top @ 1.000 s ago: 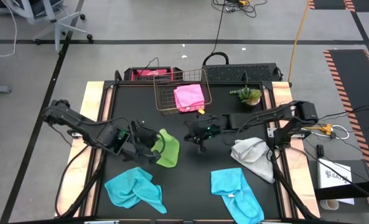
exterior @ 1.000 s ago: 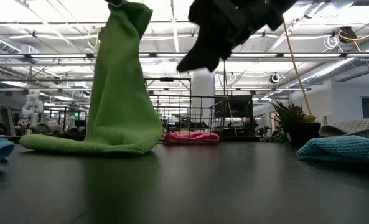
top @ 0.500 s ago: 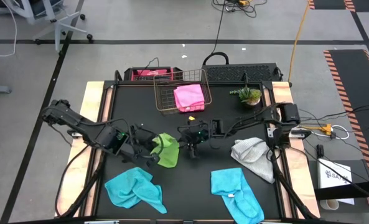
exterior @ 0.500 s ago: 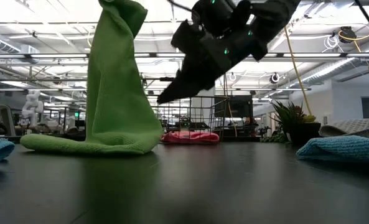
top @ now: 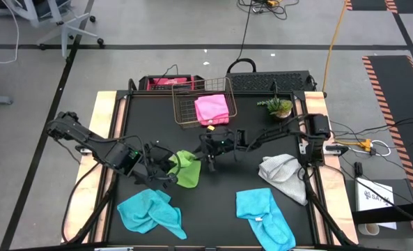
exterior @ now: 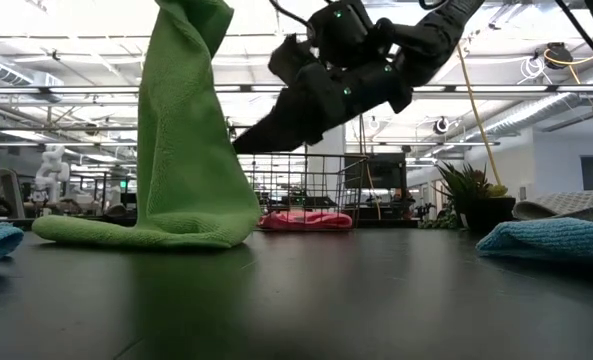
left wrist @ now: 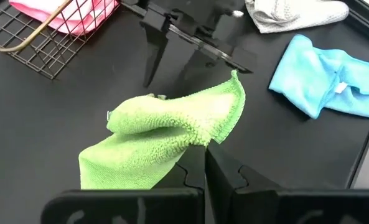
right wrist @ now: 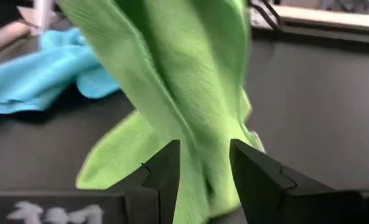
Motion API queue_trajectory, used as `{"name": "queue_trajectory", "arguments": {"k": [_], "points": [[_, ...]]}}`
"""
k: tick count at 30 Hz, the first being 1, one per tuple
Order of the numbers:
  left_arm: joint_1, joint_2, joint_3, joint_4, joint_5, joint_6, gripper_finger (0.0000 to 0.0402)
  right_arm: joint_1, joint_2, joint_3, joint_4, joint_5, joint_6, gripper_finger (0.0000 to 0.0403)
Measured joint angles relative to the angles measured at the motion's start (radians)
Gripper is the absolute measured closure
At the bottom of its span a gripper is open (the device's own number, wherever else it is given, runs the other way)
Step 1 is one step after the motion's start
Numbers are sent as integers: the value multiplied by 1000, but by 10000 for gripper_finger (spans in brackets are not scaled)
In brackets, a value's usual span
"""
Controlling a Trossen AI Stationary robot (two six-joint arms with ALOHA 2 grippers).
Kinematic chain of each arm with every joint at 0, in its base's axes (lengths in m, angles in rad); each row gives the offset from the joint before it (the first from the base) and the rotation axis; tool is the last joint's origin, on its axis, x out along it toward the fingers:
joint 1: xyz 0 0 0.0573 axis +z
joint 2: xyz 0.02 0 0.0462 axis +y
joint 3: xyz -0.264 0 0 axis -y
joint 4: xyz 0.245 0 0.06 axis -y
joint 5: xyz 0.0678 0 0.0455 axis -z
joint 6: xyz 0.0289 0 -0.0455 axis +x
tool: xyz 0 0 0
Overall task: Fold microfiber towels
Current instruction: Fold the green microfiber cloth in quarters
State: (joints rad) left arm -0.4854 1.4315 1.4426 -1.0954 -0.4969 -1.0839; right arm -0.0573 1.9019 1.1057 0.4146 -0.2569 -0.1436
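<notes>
Soft, light and limp, the lime green towel (left wrist: 172,134) hangs from the left gripper (left wrist: 204,163), jaws clenched on its edge, while the right gripper (right wrist: 201,163), jaws parted, should pinch a free corner.

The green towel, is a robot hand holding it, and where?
Yes. The left gripper pinches the green towel by an edge; the open right gripper isn't gripping it.

The lime green towel (top: 186,168) is hanging pinched by one corner in the left end effector (top: 170,165), its lower end pooling below. The pink towel (top: 212,109) lies folded in the wire basket; the grey towel (top: 283,175) and two turquoise towels (top: 150,211) (top: 263,215) are lying crumpled farther off.
</notes>
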Motion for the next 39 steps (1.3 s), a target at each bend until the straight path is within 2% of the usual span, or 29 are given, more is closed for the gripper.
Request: {"name": "queue_trajectory", "arguments": {"k": [17, 23, 32, 35, 39], "points": [[0, 0, 0, 2, -1, -18, 394, 11, 10, 0, 30, -10, -28, 270], [0, 0, 0, 4, -3, -18, 397, 14, 90, 0, 100, -11, 17, 270], [0, 0, 0, 4, -8, -14, 396, 12, 102, 0, -126, -11, -22, 274], [0, 0, 0, -1, -8, 3, 395, 17, 85, -1, -212, -14, 15, 301], [0, 0, 0, -3, -36, 36, 397, 28, 24, -1, -279, -38, 68, 379]]}}
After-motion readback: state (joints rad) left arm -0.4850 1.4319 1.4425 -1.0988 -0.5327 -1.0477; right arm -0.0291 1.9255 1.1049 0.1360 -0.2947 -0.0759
